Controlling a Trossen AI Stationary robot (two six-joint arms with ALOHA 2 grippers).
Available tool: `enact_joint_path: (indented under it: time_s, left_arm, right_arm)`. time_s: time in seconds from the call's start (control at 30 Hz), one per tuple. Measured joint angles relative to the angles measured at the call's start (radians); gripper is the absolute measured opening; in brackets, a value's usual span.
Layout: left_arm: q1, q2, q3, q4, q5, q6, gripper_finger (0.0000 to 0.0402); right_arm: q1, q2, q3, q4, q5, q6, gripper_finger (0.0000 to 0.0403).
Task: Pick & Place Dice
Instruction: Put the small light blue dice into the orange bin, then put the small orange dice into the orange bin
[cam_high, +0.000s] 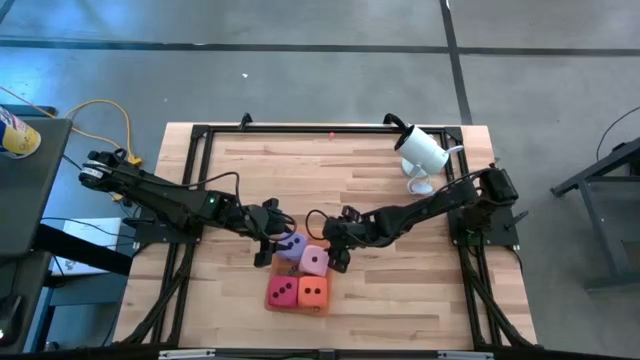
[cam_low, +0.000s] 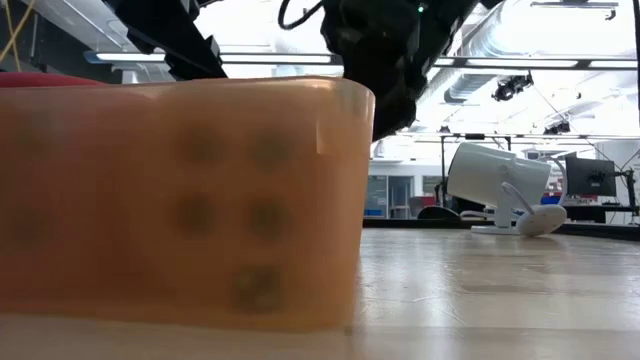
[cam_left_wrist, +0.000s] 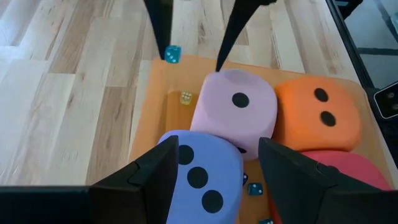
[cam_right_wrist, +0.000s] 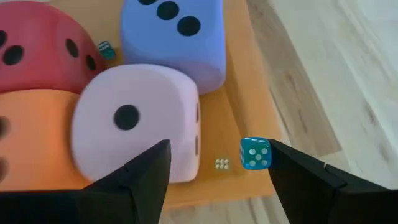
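Four soft dice sit close together in an orange tray: purple, pink, orange and red. My left gripper is open. It comes from the table's left and its fingers flank the purple die's near part, with a gap on one side. My right gripper is open, slanting down from the right at the pink die's far side. One finger stands past the die's edge and the other is off it. My left gripper's one finger covers the purple die's edge, and I cannot tell whether it touches it. The other finger stands clear of the die. My right gripper touches a tiny teal die with one fingertip.
Tiny dice lie in the tray: a pale yellow one and more between the big dice. A white mug sits on a stand at the far right. Bare wood lies left of and beyond the tray.
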Motion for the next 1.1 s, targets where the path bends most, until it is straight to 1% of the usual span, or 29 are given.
enact_joint_path:
  time_s: [0.1, 0.2, 0.43, 0.5, 0.53, 0.67, 0.83, 0.97, 1.1]
  left_arm:
    - [0.000, 0.000, 0.000, 0.000, 0.000, 0.000, 0.0214]
    - [0.000, 0.000, 0.000, 0.000, 0.000, -0.007, 0.0214]
    - [0.000, 0.000, 0.000, 0.000, 0.000, -0.019, 0.0214]
    - [0.000, 0.000, 0.000, 0.000, 0.000, -0.034, 0.0214]
    - [0.000, 0.000, 0.000, 0.000, 0.000, -0.044, 0.0214]
    - [0.000, 0.000, 0.000, 0.000, 0.000, -0.057, 0.0214]
    - [0.000, 0.000, 0.000, 0.000, 0.000, -0.060, 0.0214]
    - [0.000, 0.000, 0.000, 0.000, 0.000, -0.060, 0.0214]
    - [0.000, 0.000, 0.000, 0.000, 0.000, -0.057, 0.0214]
  right_arm:
    - [0.001, -0.023, -0.002, 0.009, -0.025, 0.014, 0.0249]
    - [-0.008, -0.037, 0.000, 0.048, -0.130, 0.019, 0.0245]
    - [-0.055, -0.037, -0.001, 0.173, -0.333, 0.101, 0.0236]
    - [-0.061, -0.037, -0.001, 0.193, -0.360, 0.102, 0.0235]
    - [-0.061, -0.037, -0.001, 0.194, -0.354, 0.102, 0.0235]
    - [-0.057, -0.037, -0.001, 0.168, -0.250, 0.100, 0.0235]
    - [-0.045, -0.016, -0.001, 0.136, -0.163, 0.100, 0.0235]
    - [-0.032, 0.008, -0.002, 0.126, -0.153, 0.100, 0.0235]
    - [-0.018, 0.006, 0.000, 0.163, -0.081, 0.073, 0.0235]
